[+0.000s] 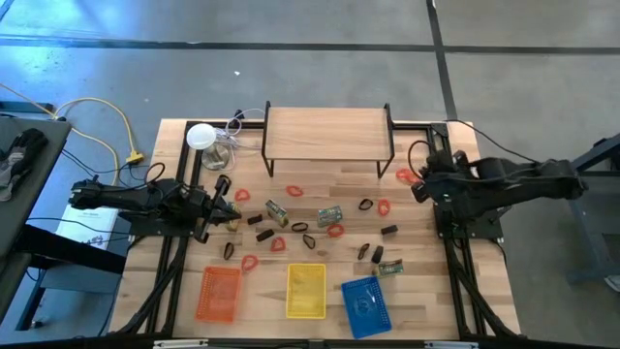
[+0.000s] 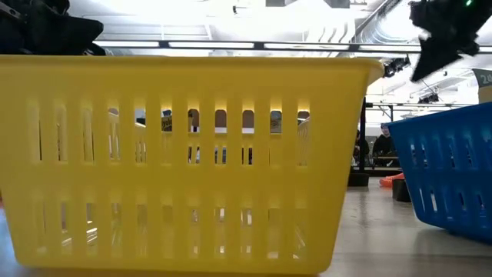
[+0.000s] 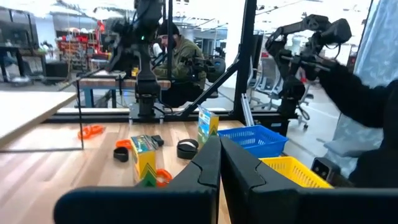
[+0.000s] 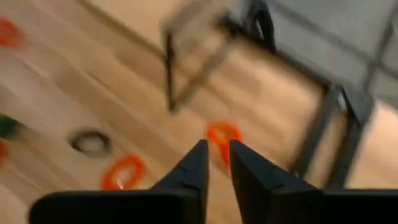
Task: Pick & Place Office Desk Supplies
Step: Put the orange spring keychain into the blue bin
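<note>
Right claw point(image 4: 217, 146): barely parted, empty, moving well above a red band point(image 4: 222, 134) beside a shelf point(image 1: 327, 131) leg, at the right edge of the table point(image 1: 436, 291). Left claw point(image 3: 219, 140): clenched, nothing seen between the fingers, raised over the left side, near a packet point(image 3: 144, 158) and a clip point(image 3: 186, 148).

Step, as a judgement: early pick stage, going for that band. No supplies seen yet inside the orange basket point(image 1: 219, 294), yellow basket point(image 1: 306, 291) or blue basket point(image 1: 364, 303), all in a row at the near edge. Other bands point(image 1: 335, 230), clips point(image 1: 387, 231) and packets point(image 1: 330, 214) scattered mid-table, none touching a claw.

Next move, probably: spread wider, drop straight down, straddle one side of the loop, pinch, lift, carry to a basket. Calls for fingertips right at the wood, since the band lies flat. Risks: slipping off the thin rubber, bumping the shelf leg.

Materials:
- Bands: thin, floppy red rubber loops.
- Clips: small, dark, hard-looking.
- Packets: green-and-silver, boxy.
- Baskets: slotted rigid plastic, rectangular.
- Shelf: pale wood top on thin black metal legs.
- Table: striped wood planks, smooth.
</note>
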`<action>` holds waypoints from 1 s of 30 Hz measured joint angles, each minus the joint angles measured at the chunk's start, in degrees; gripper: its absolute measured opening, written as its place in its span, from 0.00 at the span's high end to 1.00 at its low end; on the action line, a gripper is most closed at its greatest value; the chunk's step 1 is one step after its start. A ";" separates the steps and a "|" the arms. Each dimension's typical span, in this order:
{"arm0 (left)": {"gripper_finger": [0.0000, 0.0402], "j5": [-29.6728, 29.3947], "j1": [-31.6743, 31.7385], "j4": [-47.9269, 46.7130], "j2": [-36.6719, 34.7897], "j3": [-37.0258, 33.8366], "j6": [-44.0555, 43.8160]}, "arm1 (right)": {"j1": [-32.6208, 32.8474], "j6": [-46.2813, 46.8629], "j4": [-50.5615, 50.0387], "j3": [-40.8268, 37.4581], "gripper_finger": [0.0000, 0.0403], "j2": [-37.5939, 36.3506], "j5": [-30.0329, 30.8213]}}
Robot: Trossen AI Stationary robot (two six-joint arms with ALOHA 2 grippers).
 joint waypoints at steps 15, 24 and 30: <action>0.94 -1.31 -0.02 -0.02 0.10 0.00 2.31 | -30.31 -16.71 3.66 -1.28 0.52 8.90 -22.64; 0.82 -2.69 -0.02 0.10 0.11 0.00 4.20 | -43.86 -25.76 12.48 -4.68 0.50 19.47 -22.62; 0.81 -2.67 -0.02 0.20 0.11 0.00 4.14 | -50.80 -30.49 18.27 -6.30 0.51 25.47 -26.92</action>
